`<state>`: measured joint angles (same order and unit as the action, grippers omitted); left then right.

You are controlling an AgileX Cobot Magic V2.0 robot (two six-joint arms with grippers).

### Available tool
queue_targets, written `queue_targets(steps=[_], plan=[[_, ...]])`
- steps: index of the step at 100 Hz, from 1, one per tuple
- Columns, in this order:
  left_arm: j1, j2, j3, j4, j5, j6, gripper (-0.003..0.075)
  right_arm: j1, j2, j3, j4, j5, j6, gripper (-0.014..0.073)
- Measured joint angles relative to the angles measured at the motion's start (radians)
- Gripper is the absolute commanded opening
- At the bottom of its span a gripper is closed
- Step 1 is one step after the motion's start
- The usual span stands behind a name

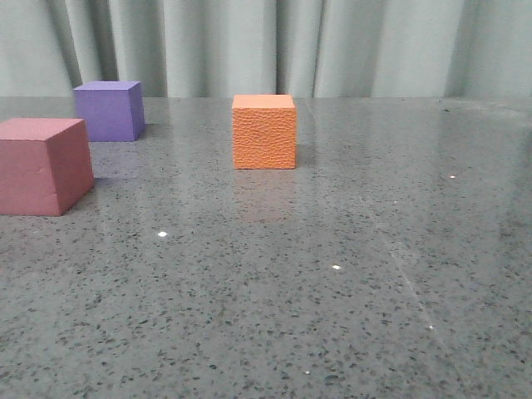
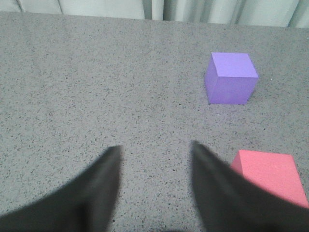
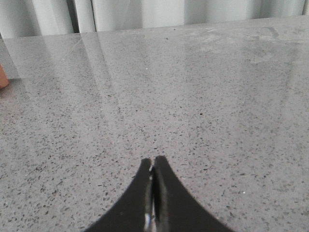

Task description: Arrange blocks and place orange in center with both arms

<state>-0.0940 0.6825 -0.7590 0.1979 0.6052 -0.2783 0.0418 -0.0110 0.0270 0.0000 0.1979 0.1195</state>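
Observation:
The orange cube [image 1: 264,131] with a pebbled face stands mid-table in the front view; a sliver of it [image 3: 3,77] shows at the edge of the right wrist view. The purple cube [image 1: 109,110] stands far left, and the pink-red cube [image 1: 41,165] nearer at the left edge. No gripper shows in the front view. In the left wrist view my left gripper [image 2: 155,150] is open and empty over bare table, with the pink-red cube [image 2: 270,175] just beside one finger and the purple cube [image 2: 231,78] farther off. My right gripper [image 3: 153,162] is shut and empty over bare table.
The grey speckled tabletop [image 1: 332,274] runs to a pale curtain [image 1: 249,41] at the back. Faint scratches and bright specks mark the surface at front right.

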Motion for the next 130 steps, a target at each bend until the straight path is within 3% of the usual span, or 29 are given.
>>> queue_targets(steps=[7,25,60,80,106,130], plan=[[0.000,0.000,-0.002,-0.004,-0.002,-0.002,0.0718,0.000,0.000,0.000,0.000,0.000,0.000,-0.0067],[0.000,0.000,-0.002,-0.016,-0.006,-0.003,0.0640,0.000,0.000,0.000,0.000,0.000,0.000,-0.0067],[-0.025,0.054,-0.109,-0.123,-0.053,-0.003,0.0616,0.000,0.000,0.000,0.000,0.000,0.000,-0.0067],[-0.170,0.211,-0.243,-0.129,-0.082,-0.003,0.0606,0.000,0.000,0.000,0.000,0.000,0.000,-0.0067],[-0.392,0.551,-0.467,-0.114,-0.141,-0.041,0.0606,0.000,0.000,0.000,0.000,0.000,0.000,-0.0067],[-0.542,0.894,-0.713,0.119,-0.062,-0.329,0.0606,0.000,0.000,0.000,0.000,0.000,0.000,-0.0067]])
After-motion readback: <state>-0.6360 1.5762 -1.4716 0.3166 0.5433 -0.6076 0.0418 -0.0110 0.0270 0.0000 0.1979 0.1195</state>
